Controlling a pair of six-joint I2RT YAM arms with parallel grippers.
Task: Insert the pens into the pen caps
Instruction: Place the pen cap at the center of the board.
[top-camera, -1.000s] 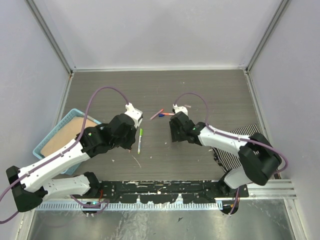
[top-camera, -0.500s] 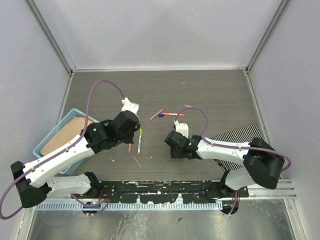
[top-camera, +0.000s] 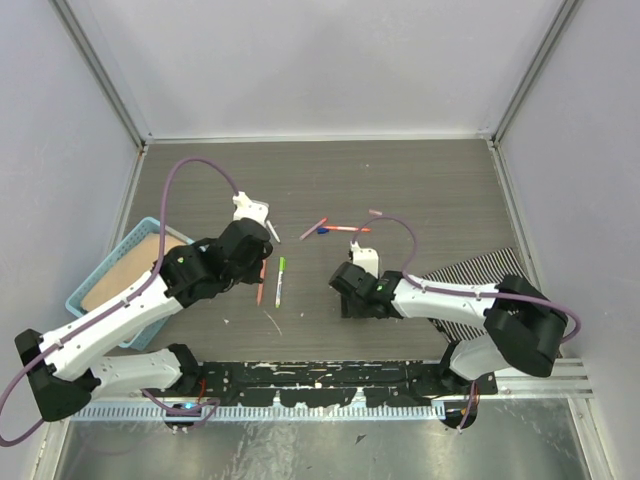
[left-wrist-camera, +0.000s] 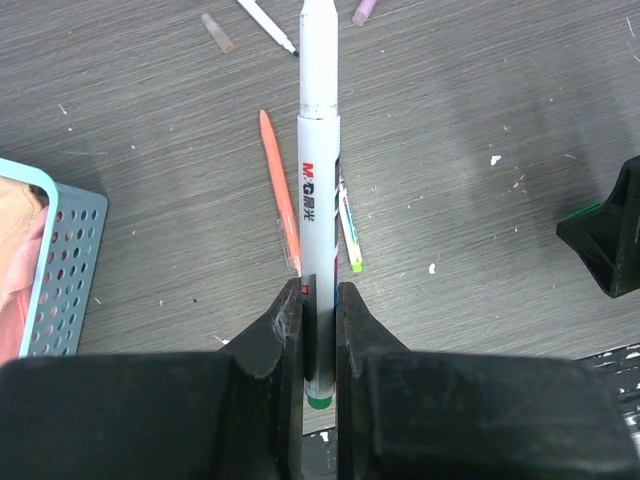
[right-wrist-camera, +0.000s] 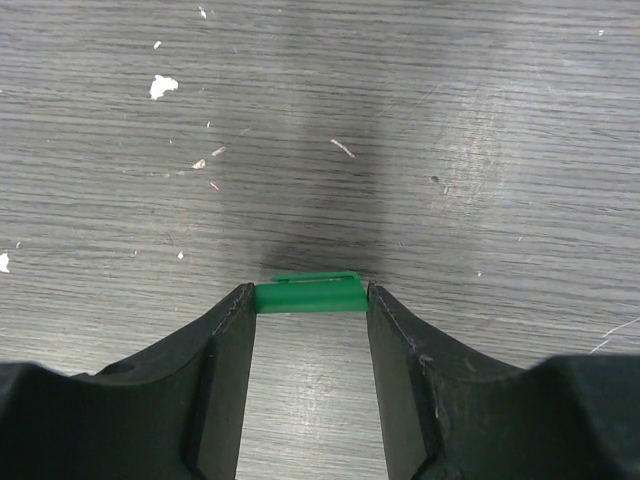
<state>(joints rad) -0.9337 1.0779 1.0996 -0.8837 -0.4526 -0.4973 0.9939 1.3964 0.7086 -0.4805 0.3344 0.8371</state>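
Table (top-camera: 430, 180): far strip along the back edge open for passage. Basket (top-camera: 76, 293) blocks the left edge, striped cloth (top-camera: 480, 268) the right. Loose pens (top-camera: 281, 280) litter the centre.

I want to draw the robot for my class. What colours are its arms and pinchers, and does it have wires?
The left arm and right arm have smooth white links joined by chunky black joints. A thin purple cable loops over each. The left gripper and right gripper each have two straight, tapering black fingers.
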